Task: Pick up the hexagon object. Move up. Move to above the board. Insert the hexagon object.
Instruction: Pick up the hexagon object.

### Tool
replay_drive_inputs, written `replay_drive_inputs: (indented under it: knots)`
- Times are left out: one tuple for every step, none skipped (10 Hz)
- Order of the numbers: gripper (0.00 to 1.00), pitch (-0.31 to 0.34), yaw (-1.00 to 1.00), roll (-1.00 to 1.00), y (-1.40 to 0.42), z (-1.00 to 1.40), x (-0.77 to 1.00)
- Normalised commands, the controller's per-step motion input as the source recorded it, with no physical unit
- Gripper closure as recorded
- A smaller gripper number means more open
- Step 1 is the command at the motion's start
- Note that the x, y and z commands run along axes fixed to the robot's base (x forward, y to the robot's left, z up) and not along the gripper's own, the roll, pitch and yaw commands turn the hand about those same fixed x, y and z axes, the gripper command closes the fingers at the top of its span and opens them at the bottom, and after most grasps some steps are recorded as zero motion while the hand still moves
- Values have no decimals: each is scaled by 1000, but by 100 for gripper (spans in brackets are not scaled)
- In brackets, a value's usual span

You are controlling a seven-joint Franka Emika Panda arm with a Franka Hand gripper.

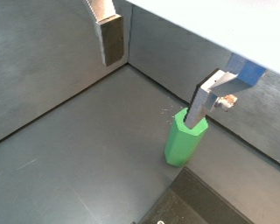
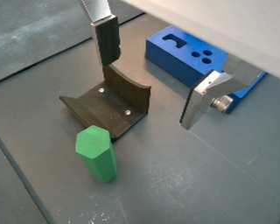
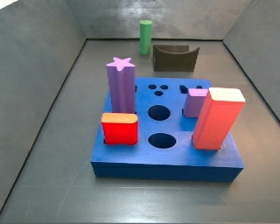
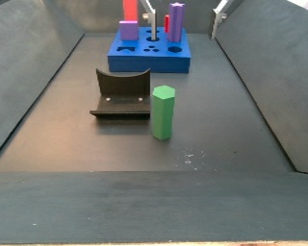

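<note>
The hexagon object [image 4: 164,112] is a tall green prism post standing upright on the dark floor, and it shows in both wrist views [image 1: 185,140] [image 2: 95,154] and far back in a side view [image 3: 145,37]. The board [image 3: 166,166] is a thick blue block with holes, also seen in a wrist view [image 2: 189,57] and a side view [image 4: 150,60]. My gripper [image 1: 154,74] [image 2: 152,74] is open and empty, high above the floor. The post stands free below it, off to one side. Both fingertips show in each wrist view.
The dark fixture [image 4: 122,94] [image 2: 108,103] [image 3: 174,58] stands between the post and the board. In the board stand a purple star post [image 3: 122,87], a red block [image 3: 119,129], a tall red post [image 3: 219,118] and a short lilac prism [image 3: 196,101]. Grey walls enclose the floor.
</note>
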Motion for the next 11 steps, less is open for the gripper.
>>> replay_drive_inputs:
  knots:
    - [0, 3, 0, -9, 254, -11, 0]
    - [0, 130, 51, -101, 383, -74, 571]
    - [0, 217, 0, -89, 489, -177, 800]
    - [0, 243, 0, -93, 431, -311, 814]
    - [0, 277, 0, -134, 363, -500, 777]
    - [0, 231, -37, -221, 374, -514, 666]
    - [0, 36, -71, -201, 151, -149, 269]
    - [0, 11, -86, -173, 103, -154, 149]
    - [0, 0, -51, -150, 154, -334, 83]
    - [0, 0, -46, -167, 117, -437, 74]
    - [0, 0, -26, -179, 80, -500, 69]
